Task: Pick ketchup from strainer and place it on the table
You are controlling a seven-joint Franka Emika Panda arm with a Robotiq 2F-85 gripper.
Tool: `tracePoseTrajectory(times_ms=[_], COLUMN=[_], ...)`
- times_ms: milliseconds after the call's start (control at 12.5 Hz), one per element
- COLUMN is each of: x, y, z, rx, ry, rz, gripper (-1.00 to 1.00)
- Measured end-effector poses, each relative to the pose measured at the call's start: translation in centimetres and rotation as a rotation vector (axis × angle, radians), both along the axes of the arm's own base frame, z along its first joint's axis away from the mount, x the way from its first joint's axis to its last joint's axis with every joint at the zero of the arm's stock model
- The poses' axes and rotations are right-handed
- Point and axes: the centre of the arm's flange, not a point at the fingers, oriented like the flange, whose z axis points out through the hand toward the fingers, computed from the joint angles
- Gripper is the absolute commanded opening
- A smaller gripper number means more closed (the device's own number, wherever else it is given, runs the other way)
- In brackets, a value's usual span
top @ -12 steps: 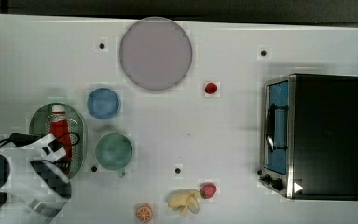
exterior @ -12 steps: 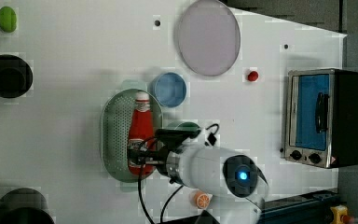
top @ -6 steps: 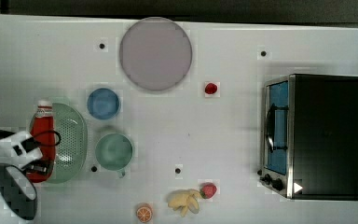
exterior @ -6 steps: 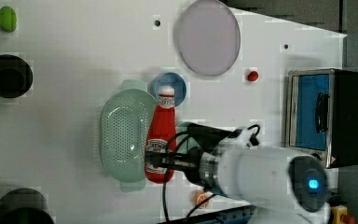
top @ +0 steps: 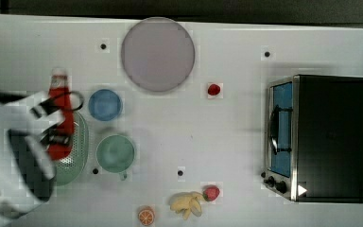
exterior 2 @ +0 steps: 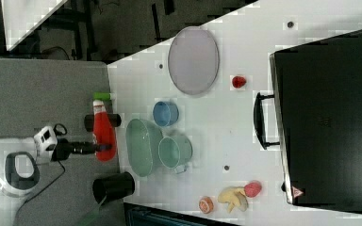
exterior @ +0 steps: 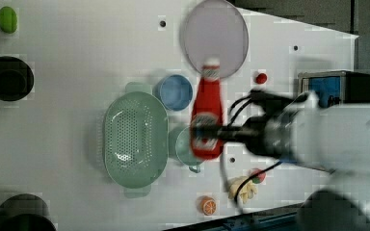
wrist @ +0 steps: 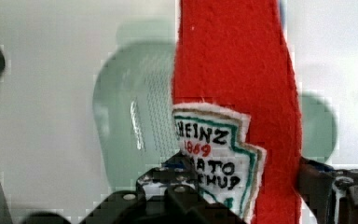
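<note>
Tabletop: white table (top: 236,142) carried a greyish-lilac plate (top: 157,54), a blue cup (top: 105,104), a green cup (top: 116,153), a toaster oven (top: 319,138), two strawberries, a toy banana bunch and an orange slice, all well away from our gripper except the two cups.

Gripper: we saw our gripper (exterior: 207,135) clamped on the lower body of the ketchup bottle, one finger on each side of the label in the wrist view (wrist: 242,196).

Ketchup: the ketchup bottle (exterior: 208,115) hung in the gripper, lying level, its white cap pointing away from the fingers toward the plate in the left view.

Change: a second before, the bottle lay inside the strainer with our gripper on it; half a second before, it had come over the rim; at this moment it was lifted clear.

Strainer: the pale green strainer (exterior: 135,139) lay empty beneath and to one side of the gripper, apart from the bottle; the right view (exterior 2: 143,146) showed the same gap.

Meaning: we judged the pick done and only the placing left.

Next: we judged a move over to the top of the toaster oven was needed before lowering and letting go.
</note>
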Motion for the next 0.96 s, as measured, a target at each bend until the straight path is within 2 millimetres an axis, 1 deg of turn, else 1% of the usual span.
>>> tracePoseTrajectory(times_ms=[80,240,400,480,640,720,880,960], x=[1.6,4.4,6.7,7.5,8.6,8.8,8.8,8.5], y=[-2.1,-7.1,-13.1,-16.0,-21.9,-24.7,-29.4,-31.3], z=[0.6,1.0,0.9,0.7,0.4,0.1,-0.5,-1.0], rx=[0.009,0.006,-0.007,-0.003,-0.015,-0.021,-0.028,-0.036], ry=[-0.01,-0.022,-0.022,-0.02,-0.02,-0.014,-0.007,0.0], rz=[-0.039,-0.128,-0.194,-0.217,-0.247,-0.261,-0.292,-0.316], gripper=[0.22,0.22,0.22,0.22,0.22,0.22,0.22,0.22])
